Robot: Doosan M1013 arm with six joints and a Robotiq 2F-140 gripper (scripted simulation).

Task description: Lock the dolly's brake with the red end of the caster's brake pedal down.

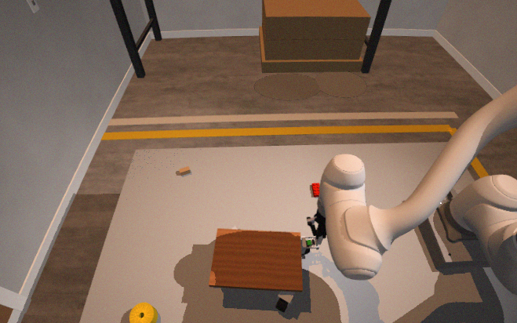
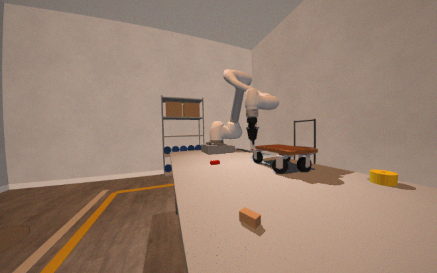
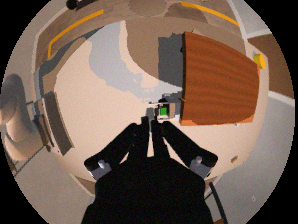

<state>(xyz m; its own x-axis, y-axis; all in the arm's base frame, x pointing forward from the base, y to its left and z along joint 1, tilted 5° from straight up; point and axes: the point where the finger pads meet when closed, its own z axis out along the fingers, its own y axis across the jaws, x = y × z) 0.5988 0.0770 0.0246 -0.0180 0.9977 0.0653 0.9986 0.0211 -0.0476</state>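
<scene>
The dolly (image 1: 256, 259) has a brown wooden deck and black wheels; it also shows in the side view (image 2: 286, 149) and in the wrist view (image 3: 220, 79). Its caster's brake pedal (image 1: 309, 241) sticks out at the deck's far right corner, and only a green end shows; it also shows in the wrist view (image 3: 161, 111). My gripper (image 1: 312, 232) is shut and empty. It points down, with its fingertips (image 3: 153, 123) just above the pedal; in the side view the gripper (image 2: 252, 137) hangs over the dolly's left end. Whether it touches the pedal I cannot tell.
A red brick (image 1: 315, 189) lies on the mat behind my arm. A small tan block (image 1: 184, 171) lies at the far left, a yellow spool (image 1: 143, 313) at the front. Stacked boxes (image 1: 312, 36) and rack legs stand at the back. A shelf unit (image 2: 182, 126) stands near my base.
</scene>
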